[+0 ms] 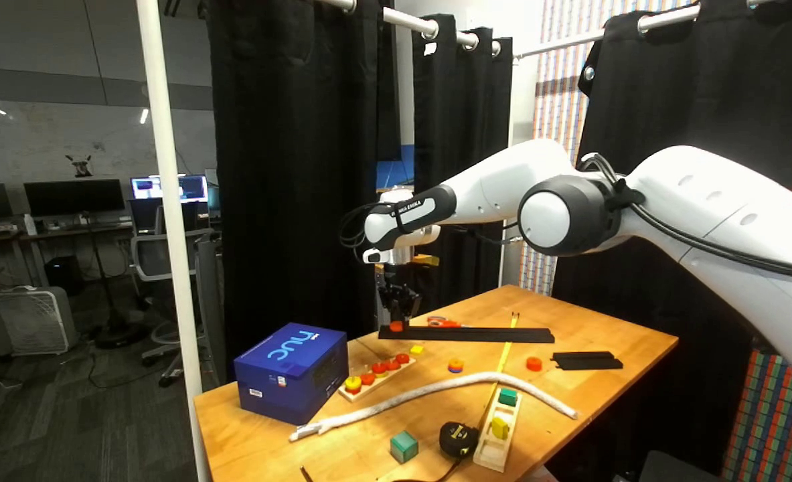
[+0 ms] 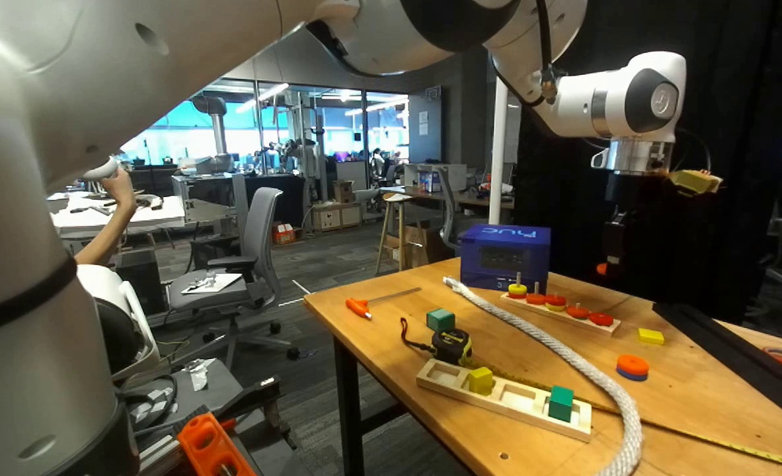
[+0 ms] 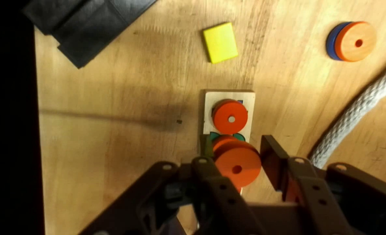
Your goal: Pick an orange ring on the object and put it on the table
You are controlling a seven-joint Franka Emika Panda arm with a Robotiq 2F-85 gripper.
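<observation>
My gripper (image 3: 238, 151) is shut on an orange ring (image 3: 237, 169) and holds it above the table (image 3: 114, 182). The ring's centre hole shows with no peg through it. In both exterior views the gripper (image 1: 400, 313) (image 2: 615, 258) is raised, with the ring (image 1: 396, 327) (image 2: 602, 269) at its fingertips. The wooden peg board (image 3: 209, 98) (image 2: 612, 328) lies below with several red-orange rings and a yellow one on its pegs. In the wrist view, the held ring and fingers hide much of the board. The left fingertip is partly hidden in shadow.
Near the board are a yellow block (image 3: 220, 42), an orange-topped blue ring stack (image 2: 632, 367), a white rope (image 2: 562, 350) and the blue box (image 1: 292, 371). Black rails (image 1: 476, 334), a tape measure (image 2: 452, 346), a wooden tray (image 2: 519, 396) and a green block (image 2: 441, 320) also stand around.
</observation>
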